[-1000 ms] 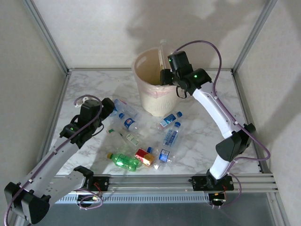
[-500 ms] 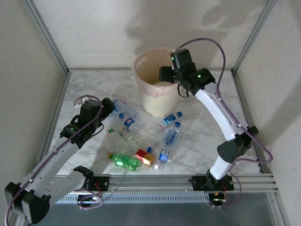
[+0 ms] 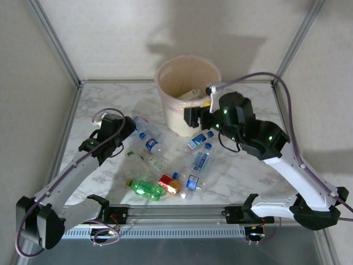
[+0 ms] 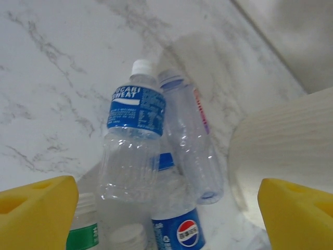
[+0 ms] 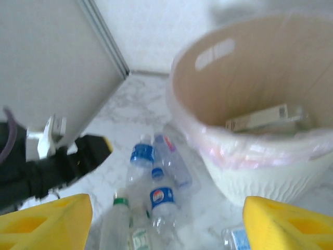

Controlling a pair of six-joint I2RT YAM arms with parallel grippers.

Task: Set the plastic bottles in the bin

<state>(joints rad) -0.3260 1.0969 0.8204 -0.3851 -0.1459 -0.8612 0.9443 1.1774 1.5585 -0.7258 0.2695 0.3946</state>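
Left of the bin [image 3: 175, 118], low over the marble bench [image 3: 118, 99], my left fingers [image 3: 128, 126] stand wide apart with nothing clamped. From that wrist I see their yellow tips [image 4: 36, 208] at either lower corner, and between them a cluster of plastic bottles lying on the bench. There is a clear one with a blue Pocari Sweat label [image 4: 136, 140] and a white cap. A clear one with red print [image 4: 190, 140] lies against it on the side nearer the bin. A Pepsi-labelled one [image 4: 177, 224] and a green-labelled one [image 4: 83, 229] lie nearer to me. The bin's cream wall [image 4: 281, 140] rises just beside this cluster.

Just in front of the bin, on its right side, my right fingers [image 3: 190, 117] are also spread apart and hold nothing; their yellow tips [image 5: 47, 219] frame the bin's rim and pinkish liner [image 5: 260, 172]. Inside the bin one bottle [image 5: 260, 119] lies on its side.

In front of the bin, more bottles are scattered on the bench. Two blue-labelled ones [image 3: 200, 160] [image 3: 198, 140] lie closest to it. A green one [image 3: 144, 188], a red-and-gold one [image 3: 169, 184] and a small blue-labelled one [image 3: 192, 182] lie farther from it, toward my bases.
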